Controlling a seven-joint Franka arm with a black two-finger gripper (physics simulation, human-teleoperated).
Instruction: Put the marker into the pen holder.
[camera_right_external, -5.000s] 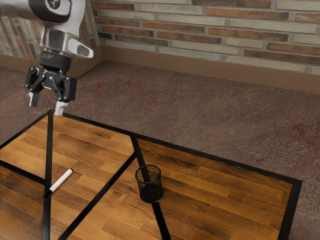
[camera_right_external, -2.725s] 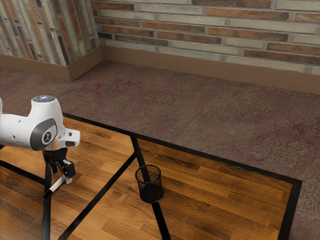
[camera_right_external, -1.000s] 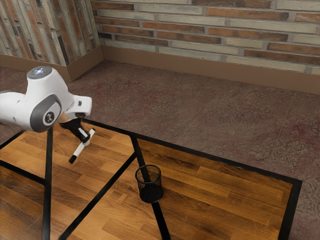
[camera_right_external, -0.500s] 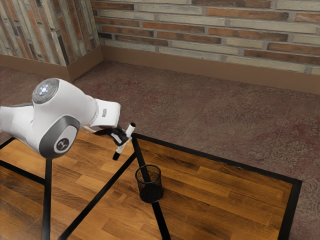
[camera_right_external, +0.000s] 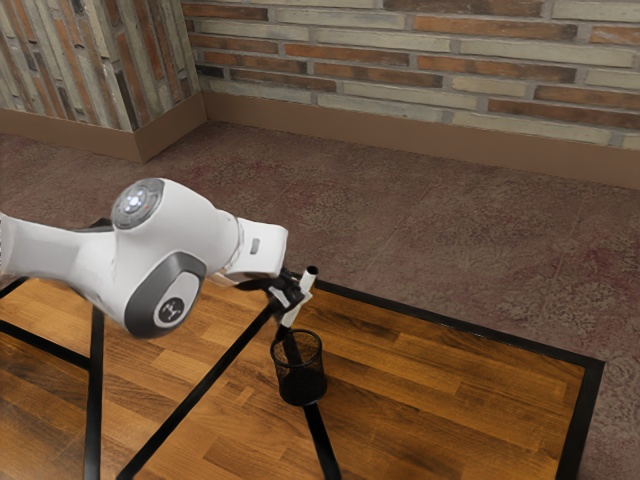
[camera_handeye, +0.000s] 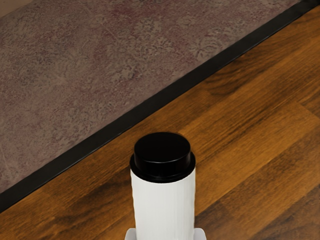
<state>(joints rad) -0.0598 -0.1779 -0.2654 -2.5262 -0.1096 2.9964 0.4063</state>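
In the exterior view my gripper is shut on the white marker, which stands steeply tilted, its black upper end leaning toward the exterior view's right. The marker's lower end is at the rim of the black mesh pen holder in the picture; whether it is above, behind or inside the rim I cannot tell. The pen holder stands upright on the table. In the wrist view the marker rises between the pale fingertips, black end up.
The wooden table has black strips and a black border. Its far edge runs behind the pen holder, with carpeted floor beyond. A brick wall stands farther back.
From lying on the table, the marker has been taken hold of, lifted and tilted up. Over the last second my gripper has carried it toward the exterior view's right, to the pen holder.
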